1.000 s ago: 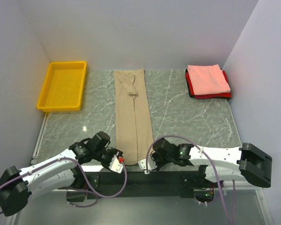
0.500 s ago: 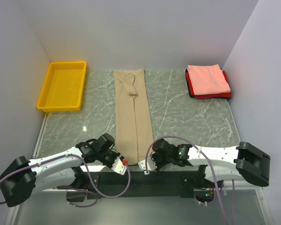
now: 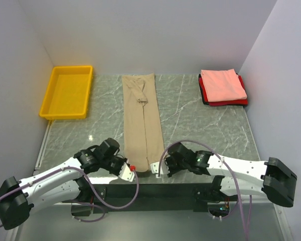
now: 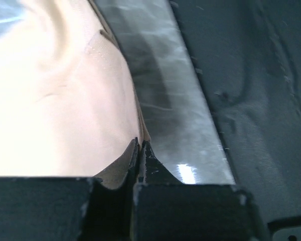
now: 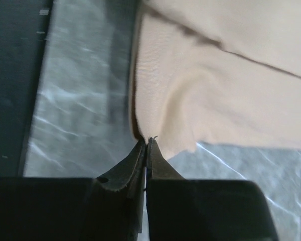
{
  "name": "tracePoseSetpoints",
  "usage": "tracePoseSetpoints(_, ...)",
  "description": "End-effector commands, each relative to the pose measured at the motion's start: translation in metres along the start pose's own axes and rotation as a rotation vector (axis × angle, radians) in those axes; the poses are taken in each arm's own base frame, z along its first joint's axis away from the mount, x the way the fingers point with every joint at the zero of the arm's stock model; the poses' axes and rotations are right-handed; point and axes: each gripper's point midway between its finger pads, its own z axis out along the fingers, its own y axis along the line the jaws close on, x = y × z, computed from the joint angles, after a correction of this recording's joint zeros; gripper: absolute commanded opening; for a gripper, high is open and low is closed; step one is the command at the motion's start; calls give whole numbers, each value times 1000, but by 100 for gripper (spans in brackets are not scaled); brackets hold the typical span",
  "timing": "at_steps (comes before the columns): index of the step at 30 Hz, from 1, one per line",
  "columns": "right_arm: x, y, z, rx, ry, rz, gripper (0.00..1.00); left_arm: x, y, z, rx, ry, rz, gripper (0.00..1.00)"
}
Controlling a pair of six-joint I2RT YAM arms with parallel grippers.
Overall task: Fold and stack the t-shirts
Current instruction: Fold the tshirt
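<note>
The tan t-shirt lies folded into a long narrow strip down the middle of the table. My left gripper is shut on the strip's near left corner, and my right gripper is shut on its near right corner. In the left wrist view the jaws pinch the tan cloth at its edge. In the right wrist view the closed tips hold the hem of the tan cloth, which puckers there. The salmon pink t-shirt lies folded on the folded red t-shirt at the back right.
A yellow plastic bin stands at the back left with nothing showing in it. The marble table top ends in a dark front edge just in front of both grippers. Grey walls close in the left, back and right sides.
Both grippers went from open to shut on the near corners of the tan strip. The right one also moved slightly away from the front edge.
</note>
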Motion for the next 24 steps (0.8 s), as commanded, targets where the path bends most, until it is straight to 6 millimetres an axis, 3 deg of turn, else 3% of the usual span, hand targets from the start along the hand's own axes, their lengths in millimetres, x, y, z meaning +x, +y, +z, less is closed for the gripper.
tracePoseSetpoints(1, -15, -36, -24, 88, -39, 4, 0, -25, 20, -18, -46, -65, -58, 1)
tracePoseSetpoints(7, -3, -80, -36, 150, -20, 7, 0, -20, 70, -37, -156, -55, -84, 1)
tracePoseSetpoints(14, 16, -141, -37, 210, 9, -6, 0, 21, 148, -60, -284, 1, -106, 1)
tracePoseSetpoints(15, 24, -146, -29, 191, 23, 8, 0, 25, 161, -61, -290, 2, -116, 1)
tracePoseSetpoints(16, 26, -165, -36, 223, 24, 17, 0, 29, 170, -63, -300, 3, -111, 1)
tracePoseSetpoints(18, 34, -179, -25, 204, 34, 27, 0, 44, 190, -66, -313, 16, -116, 1)
tracePoseSetpoints(19, 30, -198, -29, 232, 24, 21, 0, 49, 198, -67, -321, 20, -114, 1)
tracePoseSetpoints(22, 41, -229, -23, 249, 31, 27, 0, 65, 228, -72, -344, 26, -118, 1)
tracePoseSetpoints(23, 48, -238, -24, 259, 38, 30, 0, 79, 233, -69, -333, 34, -145, 1)
tracePoseSetpoints(24, 55, -241, -13, 237, 43, 38, 0, 78, 250, -76, -356, 28, -130, 1)
